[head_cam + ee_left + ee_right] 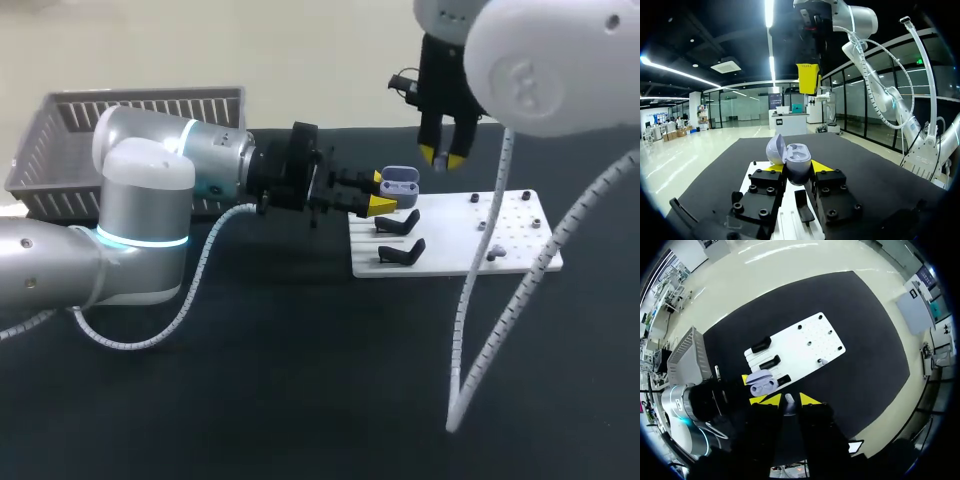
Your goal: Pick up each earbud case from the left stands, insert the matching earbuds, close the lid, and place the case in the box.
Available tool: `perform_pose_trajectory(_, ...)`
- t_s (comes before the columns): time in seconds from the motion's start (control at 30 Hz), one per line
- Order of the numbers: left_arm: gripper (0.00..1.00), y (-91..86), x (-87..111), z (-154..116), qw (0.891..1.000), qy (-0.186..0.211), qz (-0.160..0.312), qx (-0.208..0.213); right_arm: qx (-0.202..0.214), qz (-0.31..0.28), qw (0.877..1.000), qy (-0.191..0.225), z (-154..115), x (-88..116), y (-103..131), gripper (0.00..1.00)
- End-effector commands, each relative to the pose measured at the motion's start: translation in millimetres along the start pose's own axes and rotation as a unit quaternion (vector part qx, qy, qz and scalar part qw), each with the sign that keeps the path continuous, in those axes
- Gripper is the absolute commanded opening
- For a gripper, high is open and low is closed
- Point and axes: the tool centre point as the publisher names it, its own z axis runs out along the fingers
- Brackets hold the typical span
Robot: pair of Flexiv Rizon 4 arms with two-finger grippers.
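- Our left gripper [380,192] clamps the earbud case [400,180] from both sides at the far left corner of the white board [450,255]. The lid is open, and the case is just beyond the two bare black stands [400,222].
- Our right gripper [442,156] hangs over the board's far edge, above the case. Its fingers are pinched narrow on a small white earbud [789,401].
- The box [150,97] sits well to the left of the board.
- We see three risks from here:
  - If the earbud is out of line with its pocket, it could jam on the rim or drop onto the board.
  - A hard push could twist the case in our left grip.
  - The raised lid could catch the right fingers as they come down.
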Motion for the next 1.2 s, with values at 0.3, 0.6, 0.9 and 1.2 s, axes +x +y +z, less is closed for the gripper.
perform_pose_trajectory(0.3, 0.0, -0.2, 0.9, -0.2, 1.0, -0.001, 0.001, -0.001, 0.003, 0.0, 1.0, 0.001, -0.5, -0.8, 2.2, 0.0)
perform_pose_trajectory(0.6, 0.0, -0.2, 0.9, -0.2, 1.0, -0.001, 0.001, -0.001, 0.041, 0.073, 0.996, -0.003, -8.8, -2.2, 21.3, 0.0)
perform_pose_trajectory(0.9, 0.0, -0.2, 0.9, -0.2, 1.0, -0.001, 0.001, -0.001, 0.065, 0.127, 0.989, 0.043, 1.1, 1.5, 33.5, 0.0)
perform_pose_trajectory(1.2, 0.0, -0.2, 0.9, -0.2, 1.0, -0.001, 0.001, -0.001, 0.058, 0.134, 0.988, 0.053, 1.6, 3.7, 32.9, 0.0)
